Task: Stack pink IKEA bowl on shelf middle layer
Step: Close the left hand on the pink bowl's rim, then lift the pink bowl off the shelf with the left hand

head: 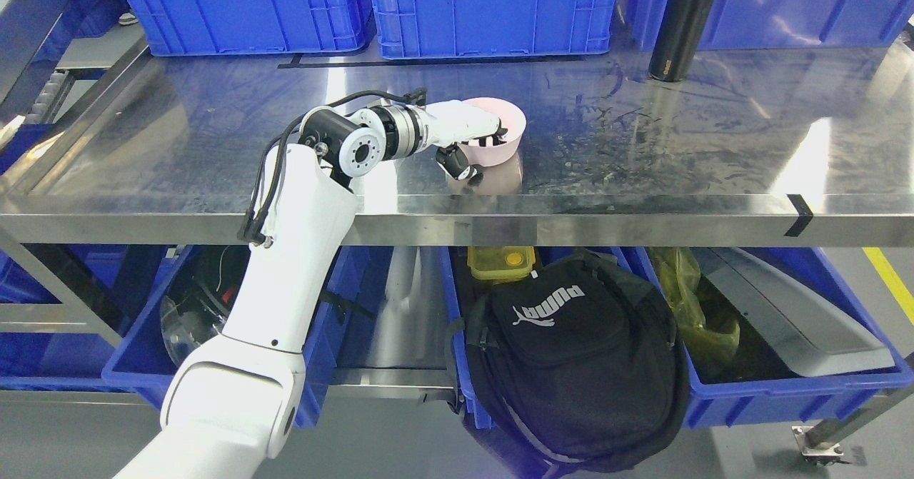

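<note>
A pink bowl (500, 136) is on the steel shelf (643, 158), near its middle. My left hand (475, 142) reaches in from the lower left and is shut on the bowl: its fingers lie over the near left rim and into the bowl, and the thumb (457, 163) curls under the outside wall. The bowl looks slightly lifted or tilted above its reflection; I cannot tell whether it touches the shelf. Only one pink bowl shows. The right arm is out of view.
Blue crates (493, 8) line the back of the shelf. A black bottle (682, 22) stands at the back right. Below the shelf are blue bins (785, 386) and a black backpack (571, 350). Black tape marks the shelf's front edge (800, 215).
</note>
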Motion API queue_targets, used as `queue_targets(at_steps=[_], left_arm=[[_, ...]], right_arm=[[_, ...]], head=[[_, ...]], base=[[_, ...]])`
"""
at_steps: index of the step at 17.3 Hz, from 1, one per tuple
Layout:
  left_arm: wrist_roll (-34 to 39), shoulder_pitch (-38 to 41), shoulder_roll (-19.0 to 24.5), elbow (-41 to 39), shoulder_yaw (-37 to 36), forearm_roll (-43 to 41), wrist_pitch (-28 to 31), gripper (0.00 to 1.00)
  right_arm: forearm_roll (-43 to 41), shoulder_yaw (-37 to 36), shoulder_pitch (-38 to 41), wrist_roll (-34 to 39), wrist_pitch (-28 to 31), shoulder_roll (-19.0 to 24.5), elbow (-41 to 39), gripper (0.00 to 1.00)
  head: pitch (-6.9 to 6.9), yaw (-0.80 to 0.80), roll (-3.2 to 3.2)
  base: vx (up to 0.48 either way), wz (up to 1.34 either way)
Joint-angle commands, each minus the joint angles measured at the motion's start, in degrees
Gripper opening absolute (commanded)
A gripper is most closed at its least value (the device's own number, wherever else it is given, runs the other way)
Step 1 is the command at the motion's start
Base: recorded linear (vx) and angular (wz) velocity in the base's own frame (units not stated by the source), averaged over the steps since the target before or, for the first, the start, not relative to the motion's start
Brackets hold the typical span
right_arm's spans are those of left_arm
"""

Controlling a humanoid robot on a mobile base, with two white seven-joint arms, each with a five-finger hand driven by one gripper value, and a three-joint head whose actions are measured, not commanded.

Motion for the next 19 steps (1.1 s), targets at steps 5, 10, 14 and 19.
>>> queue_targets(at_steps=[5,10,14,19], left_arm=[[-1.33,-0.23,0.38,-8.87,14.99,5.95,-4.84,0.03],[-1.78,0.91,0.38,-18.8,15.44,7.82,-5.8,0.03],[-1.78,4.06,0.38,-23.46,16.14,7.99,-13.35,0.05],[-1.34,9.7,0.38,-24.53,15.88,11.41,-20.56,0.05]], right_arm=[[0.0,0.0,1.32,0.05,0.02,-1.0,-1.0,1.0],[0.0,0.0,1.32,0.05,0.02,-1.0,-1.0,1.0],[0.0,0.0,1.32,0.05,0.02,-1.0,-1.0,1.0],[0.0,0.0,1.32,0.05,0.02,-1.0,-1.0,1.0]], head=[[0.0,0.0,0.0],[0.0,0.0,0.0],[0.0,0.0,0.0],[0.0,0.0,0.0]], base=[[0.0,0.0],[0.0,0.0],[0.0,0.0],[0.0,0.0]])
